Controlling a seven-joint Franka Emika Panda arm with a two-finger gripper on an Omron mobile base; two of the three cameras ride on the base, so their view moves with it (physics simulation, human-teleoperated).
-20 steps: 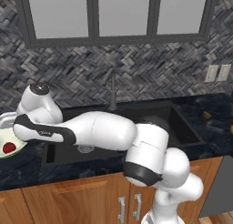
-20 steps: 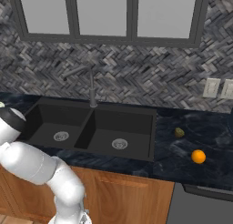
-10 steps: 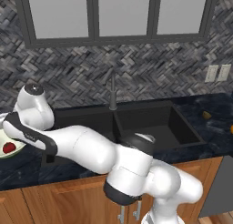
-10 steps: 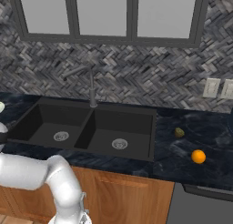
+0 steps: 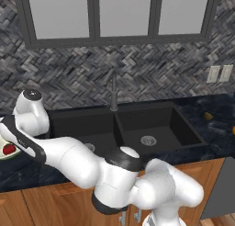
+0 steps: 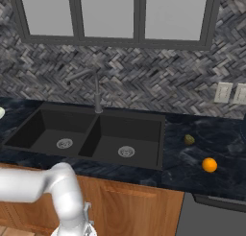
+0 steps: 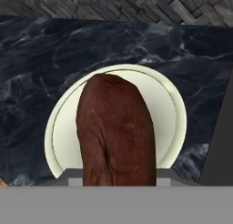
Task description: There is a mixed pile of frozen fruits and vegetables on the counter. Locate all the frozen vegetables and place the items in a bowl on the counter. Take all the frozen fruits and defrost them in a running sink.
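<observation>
My gripper point(image 7: 117, 182) is shut on a dark reddish-brown oblong vegetable point(image 7: 116, 132), which hangs right above the pale bowl point(image 7: 176, 110) in the hand view and hides its middle. The bowl point(image 5: 14, 154) sits on the dark counter point(image 7: 41, 59) at the far left of the left base view, and a small red round vegetable point(image 5: 8, 149) lies in it. My arm reaches over to it from the right. The orange ball point(image 6: 209, 164) and the yellowish-olive lump point(image 6: 190, 139) rest on the counter right of the sink point(image 6: 162, 134).
The black double-basin sink has a tall dark faucet point(image 6: 96, 92) at its back. Wall outlets point(image 6: 223, 92) sit on the herringbone backsplash, with cabinets above. Dark counter stretches right of the sink, around the two fruits.
The arm's elbow and forearm have swung lower and closer to the cameras while the hand stays at the bowl. The grip has not changed.
</observation>
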